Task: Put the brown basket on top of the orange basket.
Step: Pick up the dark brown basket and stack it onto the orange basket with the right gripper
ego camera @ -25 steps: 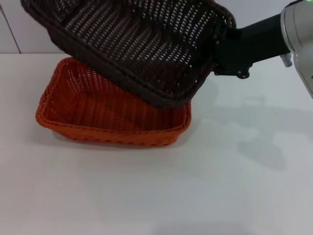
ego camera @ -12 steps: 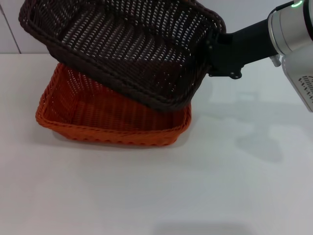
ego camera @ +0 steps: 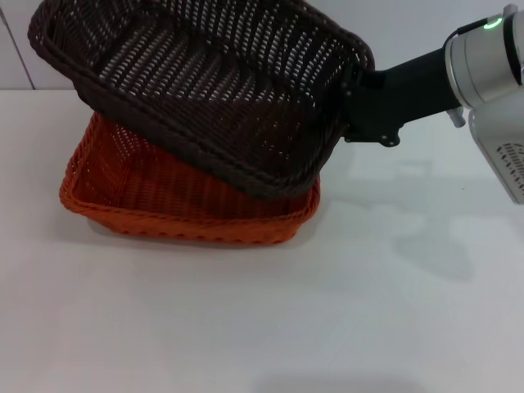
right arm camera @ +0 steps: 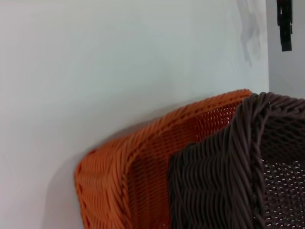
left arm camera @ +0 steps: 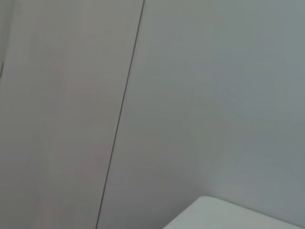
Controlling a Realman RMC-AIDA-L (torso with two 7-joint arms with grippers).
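While the right gripper point(ego camera: 354, 102) pinches the right-hand rim of the brown basket point(ego camera: 205, 90), that basket hangs tilted over the orange basket point(ego camera: 123, 192), near edge low, far-left corner high. Risk, imo: low edge looks about level w/ the orange rim at near right; it could snag there, shoving the orange one across the table point(ego camera: 368, 311), or seat crooked. Left gripper's out of sight; can't tell its state.

Brown basket point(ego camera: 205, 90) tilted above orange basket point(ego camera: 164, 205), right gripper point(ego camera: 354, 102) at its rim, white table point(ego camera: 327, 311)
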